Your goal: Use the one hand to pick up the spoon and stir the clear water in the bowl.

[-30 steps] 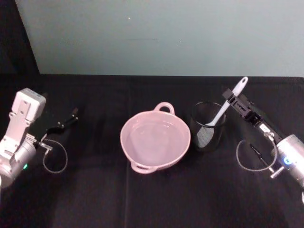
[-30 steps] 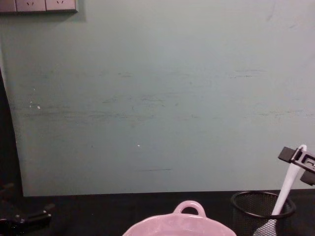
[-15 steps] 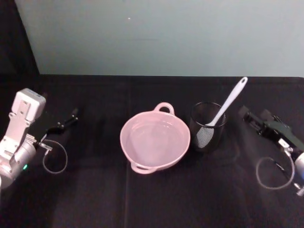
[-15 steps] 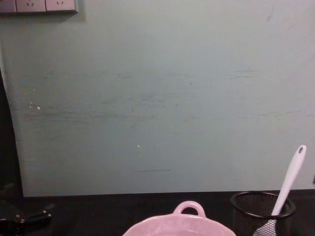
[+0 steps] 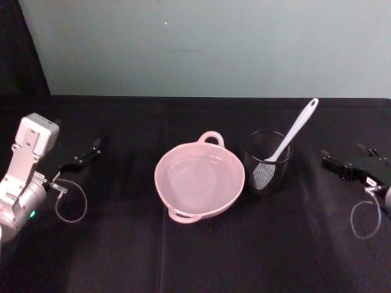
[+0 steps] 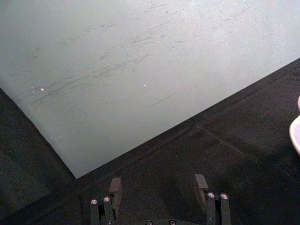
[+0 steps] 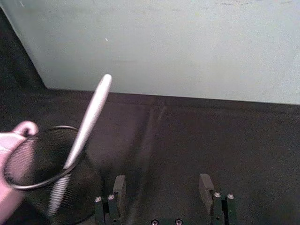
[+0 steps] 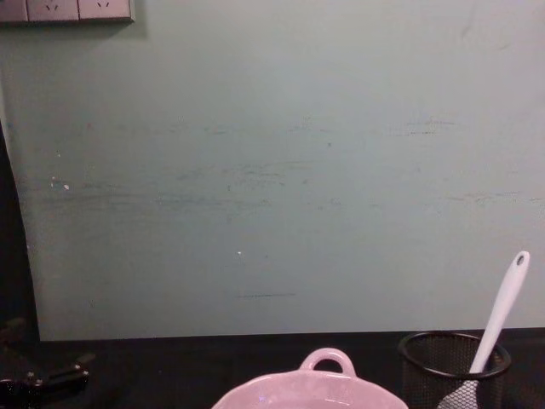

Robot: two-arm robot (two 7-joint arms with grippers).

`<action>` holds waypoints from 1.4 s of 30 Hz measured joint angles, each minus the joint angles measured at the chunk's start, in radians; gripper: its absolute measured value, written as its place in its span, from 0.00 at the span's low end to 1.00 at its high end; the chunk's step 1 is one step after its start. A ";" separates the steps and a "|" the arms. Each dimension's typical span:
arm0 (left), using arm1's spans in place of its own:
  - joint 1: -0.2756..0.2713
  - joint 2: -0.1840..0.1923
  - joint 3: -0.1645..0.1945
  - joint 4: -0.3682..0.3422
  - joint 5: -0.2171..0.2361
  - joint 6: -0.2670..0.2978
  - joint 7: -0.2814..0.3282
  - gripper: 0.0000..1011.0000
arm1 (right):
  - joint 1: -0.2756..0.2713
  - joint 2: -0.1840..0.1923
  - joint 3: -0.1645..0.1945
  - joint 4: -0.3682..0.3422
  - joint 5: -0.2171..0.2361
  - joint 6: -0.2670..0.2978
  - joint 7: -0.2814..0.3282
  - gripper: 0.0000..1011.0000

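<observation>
The white spoon [image 5: 293, 132] stands tilted in a black mesh cup [image 5: 275, 177], its handle leaning up and to the right. The pink bowl [image 5: 157, 174] sits just left of the cup, and the clear water [image 5: 198, 180] shows as a faint sheen inside. My right gripper [image 5: 341, 160] hovers low at the table's right side, well right of the cup. In the right wrist view this gripper [image 7: 162, 185] is open and holds nothing, with the spoon [image 7: 89, 122] off to one side. My left gripper [image 5: 93, 149] rests at the far left, open [image 6: 158, 185].
A black cloth covers the table [image 5: 201, 256], and a pale green wall [image 5: 201, 49] rises behind it. Grey cable loops hang by both wrists. The chest view shows the bowl's loop handle [image 8: 328, 360] and the cup [image 8: 426, 375] at its lower edge.
My right gripper was at the spoon's handle a second ago; it has drawn back to the right and lower. The spoon stays in the cup. The left arm is still.
</observation>
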 joint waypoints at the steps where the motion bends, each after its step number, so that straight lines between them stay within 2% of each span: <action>1: 0.000 0.000 0.000 0.000 0.000 0.000 0.000 1.00 | 0.012 -0.001 -0.006 0.011 -0.011 0.005 0.000 0.99; 7: 0.000 0.000 0.000 0.000 0.000 0.000 0.000 1.00 | 0.140 -0.033 -0.078 0.143 -0.112 0.017 0.035 0.99; 10: 0.000 0.000 0.000 0.000 0.000 0.000 0.000 1.00 | 0.201 -0.064 -0.114 0.219 -0.178 -0.030 0.056 0.99; 13: 0.000 0.000 0.000 0.000 0.000 0.000 0.000 1.00 | 0.220 -0.084 -0.126 0.255 -0.206 -0.067 0.062 0.99; 18: 0.000 0.000 0.000 0.000 0.000 0.000 0.000 1.00 | 0.226 -0.122 -0.131 0.307 -0.245 -0.174 0.072 0.99; 23: 0.000 0.000 0.000 0.000 0.000 0.000 0.000 1.00 | 0.219 -0.142 -0.127 0.333 -0.264 -0.221 0.077 0.99; 42: 0.000 0.000 0.000 0.000 0.000 0.000 0.000 1.00 | 0.218 -0.137 -0.126 0.325 -0.259 -0.213 0.077 0.99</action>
